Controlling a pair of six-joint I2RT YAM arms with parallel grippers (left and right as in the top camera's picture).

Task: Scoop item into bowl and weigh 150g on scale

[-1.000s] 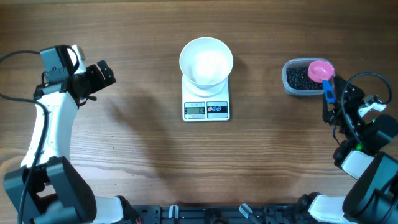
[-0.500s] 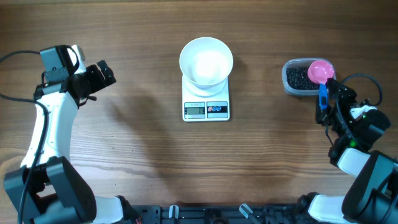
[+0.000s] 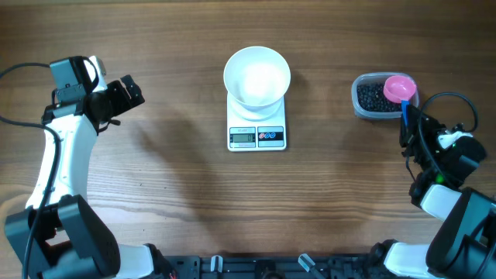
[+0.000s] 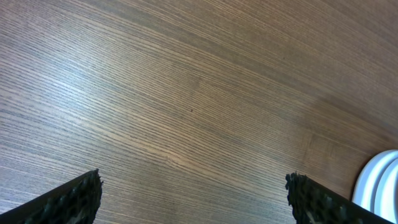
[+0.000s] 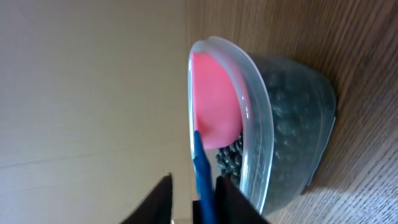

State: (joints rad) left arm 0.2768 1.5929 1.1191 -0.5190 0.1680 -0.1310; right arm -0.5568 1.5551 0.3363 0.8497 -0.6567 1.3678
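**Right jaws closing around the scoop handle; left jaws spread and empty**

At the near right of the table (image 3: 186, 186), the right jaws are closing around the blue handle of the pink scoop (image 3: 400, 87). In the right wrist view, dark fingers (image 5: 158, 199) sit close on either side of that handle.

Just beyond them, the scoop's pink cup lies in the clear tub (image 3: 361, 108), on top of the item (image 3: 373, 96), a heap of tiny black beads inside the tub.

In the middle of the table stands the scale (image 3: 256, 136), with its display and buttons facing the near edge, well apart from the tub. The bowl (image 3: 256, 77) sits on the scale's far part and overhangs it. Its inside shows plain white.

At the far left, the left jaws hang over bare wood, spread wide, gripping and touching nothing. The left wrist view shows their two tips at opposite lower corners, with only wood grain between them.
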